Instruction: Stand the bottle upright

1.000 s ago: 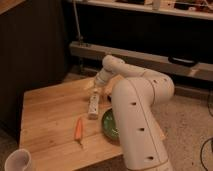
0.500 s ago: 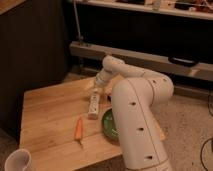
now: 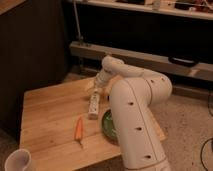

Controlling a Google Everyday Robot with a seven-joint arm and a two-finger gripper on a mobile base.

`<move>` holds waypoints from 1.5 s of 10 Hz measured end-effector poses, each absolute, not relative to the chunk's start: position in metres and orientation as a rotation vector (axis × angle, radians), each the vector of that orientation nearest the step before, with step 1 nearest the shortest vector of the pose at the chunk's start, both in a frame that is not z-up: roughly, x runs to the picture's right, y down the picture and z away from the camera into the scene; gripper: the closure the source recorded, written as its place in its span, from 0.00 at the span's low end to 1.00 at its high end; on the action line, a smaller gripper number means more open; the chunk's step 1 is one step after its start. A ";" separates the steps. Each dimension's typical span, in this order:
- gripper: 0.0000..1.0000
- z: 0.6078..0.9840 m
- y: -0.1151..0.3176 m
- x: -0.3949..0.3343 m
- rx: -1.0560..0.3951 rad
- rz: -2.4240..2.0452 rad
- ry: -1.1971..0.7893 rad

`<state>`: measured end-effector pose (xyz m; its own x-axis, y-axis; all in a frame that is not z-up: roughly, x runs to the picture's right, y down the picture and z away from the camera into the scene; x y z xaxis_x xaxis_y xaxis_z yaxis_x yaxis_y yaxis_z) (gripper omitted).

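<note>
Nothing had visibly shifted since before: the gripper [image 3: 96, 89] hovered at the far end of the bottle [image 3: 93, 106], which lay flat on the table [image 3: 47, 112] by the carrot [image 3: 78, 129] (grip state: could not tell). Pinching that end, then pivoting slowly, seemed best.

Claw [image 3: 96, 89] at bottle [image 3: 93, 106] far end; carrot [image 3: 78, 129] before bottle; both on table [image 3: 47, 111].

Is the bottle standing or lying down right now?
Lying down: the bottle rests lengthwise on the wooden table; the gripper is at its far end.
</note>
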<state>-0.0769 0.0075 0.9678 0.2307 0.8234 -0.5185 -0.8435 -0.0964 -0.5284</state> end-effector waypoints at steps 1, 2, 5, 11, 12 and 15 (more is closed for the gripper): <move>0.43 0.968 0.006 -0.077 -0.908 1.399 0.027; 0.48 0.968 0.005 -0.076 -0.905 1.402 0.028; 0.48 0.970 0.007 -0.075 -0.891 1.389 0.057; 0.48 0.973 0.010 -0.085 -0.813 1.333 0.141; 0.48 0.974 0.010 -0.082 -0.820 1.344 0.138; 0.48 0.978 0.014 -0.081 -0.847 1.355 0.127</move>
